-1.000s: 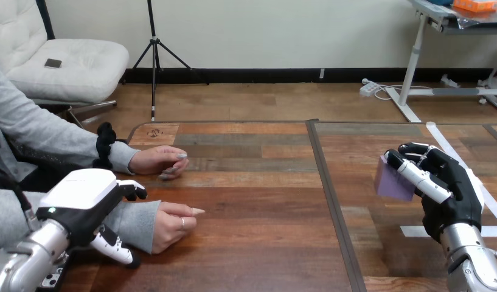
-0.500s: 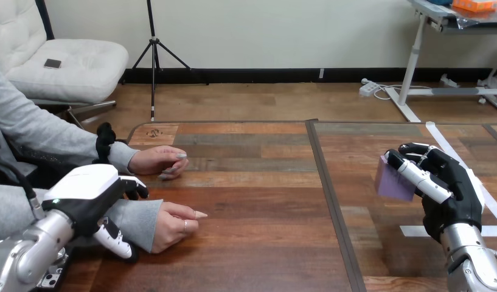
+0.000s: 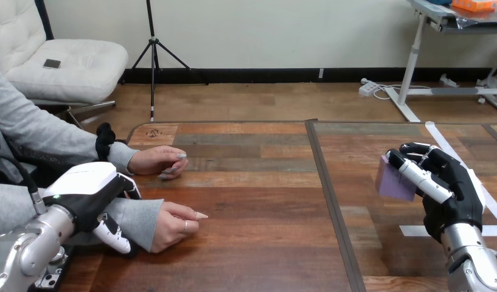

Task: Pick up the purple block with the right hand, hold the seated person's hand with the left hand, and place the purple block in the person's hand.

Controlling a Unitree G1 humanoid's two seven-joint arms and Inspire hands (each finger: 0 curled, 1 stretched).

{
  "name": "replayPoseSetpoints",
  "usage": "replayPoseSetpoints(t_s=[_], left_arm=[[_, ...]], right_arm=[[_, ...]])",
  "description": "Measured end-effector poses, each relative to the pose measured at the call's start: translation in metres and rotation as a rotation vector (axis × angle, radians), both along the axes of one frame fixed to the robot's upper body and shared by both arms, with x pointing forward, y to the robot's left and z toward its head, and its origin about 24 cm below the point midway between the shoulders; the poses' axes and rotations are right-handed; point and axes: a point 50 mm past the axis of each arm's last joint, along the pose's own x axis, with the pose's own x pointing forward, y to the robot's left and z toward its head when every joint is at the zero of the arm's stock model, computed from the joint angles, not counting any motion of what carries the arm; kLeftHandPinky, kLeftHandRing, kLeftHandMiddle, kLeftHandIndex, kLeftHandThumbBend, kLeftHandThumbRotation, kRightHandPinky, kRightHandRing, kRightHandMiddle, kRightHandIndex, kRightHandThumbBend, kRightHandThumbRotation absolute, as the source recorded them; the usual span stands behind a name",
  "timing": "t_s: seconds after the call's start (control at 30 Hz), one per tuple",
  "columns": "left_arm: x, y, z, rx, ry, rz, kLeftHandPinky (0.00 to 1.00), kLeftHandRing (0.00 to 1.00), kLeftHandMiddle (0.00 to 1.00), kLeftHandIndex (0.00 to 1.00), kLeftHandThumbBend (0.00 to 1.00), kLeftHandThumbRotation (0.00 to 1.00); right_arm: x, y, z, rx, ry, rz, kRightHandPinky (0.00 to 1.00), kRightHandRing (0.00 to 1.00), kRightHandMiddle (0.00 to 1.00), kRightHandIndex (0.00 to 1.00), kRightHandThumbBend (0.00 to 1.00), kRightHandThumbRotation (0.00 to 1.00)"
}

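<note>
**Inspector:** Status of the block?

**Operator:** My right hand [image 3: 451, 191] is clamping the small purple cuboid block [image 3: 395, 179] above the brown wooden desk [image 3: 258, 207], at the view's right. I am judging the pick-up done.

**Inspector:** And the left?

**Operator:** My left hand [image 3: 87, 191] is sitting over the grey-sleeved wrist [image 3: 139, 222] of the person's nearer hand [image 3: 173, 225], which is resting on the desk, palm not upward. I cannot tell whether I am gripping. The block is well apart from that hand, so the hand-over is outstanding.
</note>
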Motion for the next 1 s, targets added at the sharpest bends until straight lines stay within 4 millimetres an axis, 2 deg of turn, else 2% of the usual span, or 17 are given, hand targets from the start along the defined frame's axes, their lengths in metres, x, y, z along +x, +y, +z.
replayPoseSetpoints(t_s=[1.0], left_arm=[[-0.0018,-0.0004,-0.0023,-0.047,-0.002,0.008,0.24,0.31,0.4,0.39,0.73,0.0]], right_arm=[[-0.0003,0.0001,-0.0004,0.008,-0.002,-0.004,0.32,0.38,0.44,0.45,0.8,0.0]])
